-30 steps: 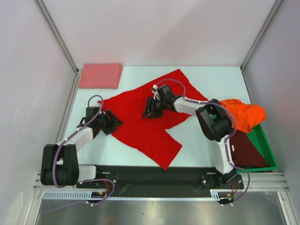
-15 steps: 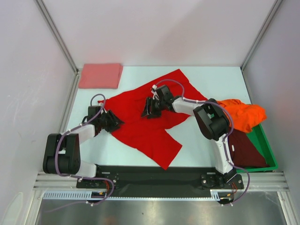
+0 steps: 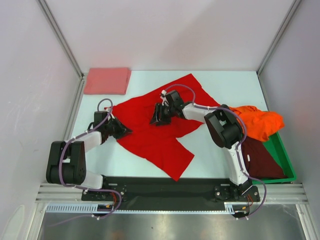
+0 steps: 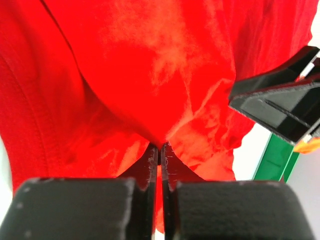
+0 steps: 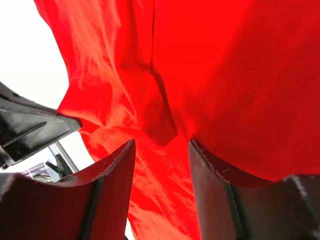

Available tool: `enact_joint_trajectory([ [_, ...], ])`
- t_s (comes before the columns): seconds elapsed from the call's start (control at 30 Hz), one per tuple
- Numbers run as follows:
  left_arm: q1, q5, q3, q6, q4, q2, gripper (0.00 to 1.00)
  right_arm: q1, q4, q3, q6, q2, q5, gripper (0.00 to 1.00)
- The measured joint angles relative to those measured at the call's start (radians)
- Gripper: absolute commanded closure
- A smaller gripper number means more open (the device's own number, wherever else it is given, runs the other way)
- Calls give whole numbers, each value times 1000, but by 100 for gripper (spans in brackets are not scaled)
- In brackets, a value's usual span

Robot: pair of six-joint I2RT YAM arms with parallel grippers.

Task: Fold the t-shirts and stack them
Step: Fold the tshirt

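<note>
Left jaws have now pinched shut on the edge of the soft, limp red t-shirt spread beneath them on the worktop; right jaws stand open astride a graspable fold.

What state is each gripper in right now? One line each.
Left gripper: closed, pinching the red t-shirt.
Right gripper: open, set over a fold of the same shirt.

The red t-shirt was soft, matt, wrinkled cloth with stitched seams. The table looked smooth and faintly shiny. The green bin was smooth plastic, and the left gripper was matt black plastic.
</note>
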Motion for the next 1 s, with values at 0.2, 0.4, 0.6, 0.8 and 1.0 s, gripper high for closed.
enact_joint_trajectory([
  [0.2, 0, 17, -3, 1, -65, -101, 100, -2, 56, -34, 18, -1, -26, 46],
  [0.4, 0, -36, -12, 10, -156, -201, 100, -10, 109, -85, 55, -23, -56, 44],
  [0.6, 0, -71, -38, 10, -175, -159, 100, -6, 111, -80, 78, -20, -70, 52],
  [0.8, 0, -104, -47, 19, -184, -126, 100, 5, 92, -39, 81, 10, -79, 58],
  [1.0, 0, -111, -47, 20, -183, -126, 99, 16, 48, -7, 71, 32, -55, 60],
])
